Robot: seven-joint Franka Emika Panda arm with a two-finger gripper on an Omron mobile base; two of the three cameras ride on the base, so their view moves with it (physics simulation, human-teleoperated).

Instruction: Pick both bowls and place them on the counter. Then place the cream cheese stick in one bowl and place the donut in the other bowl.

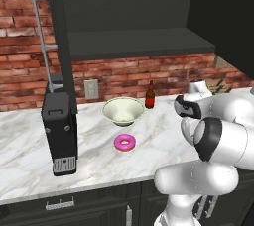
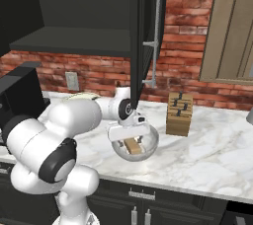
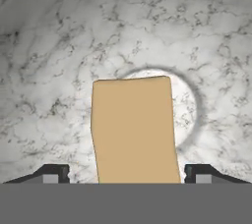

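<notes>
From the right, the claw (image 2: pixel 132 142) hangs spread over the marbled bowl (image 2: pixel 148 146), cream cheese stick (image 2: pixel 132 145) inside. The left shows the donut (image 1: pixel 124 142) beside the cream bowl (image 1: pixel 123 111), mid-desk (image 1: pixel 30 155).

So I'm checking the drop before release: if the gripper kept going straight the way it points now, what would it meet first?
The cream cheese stick, which sits between the gripper fingertips over the marbled bowl. Beyond it lies that bowl's inner bottom. The gap between stick and bowl floor is unclear.
</notes>
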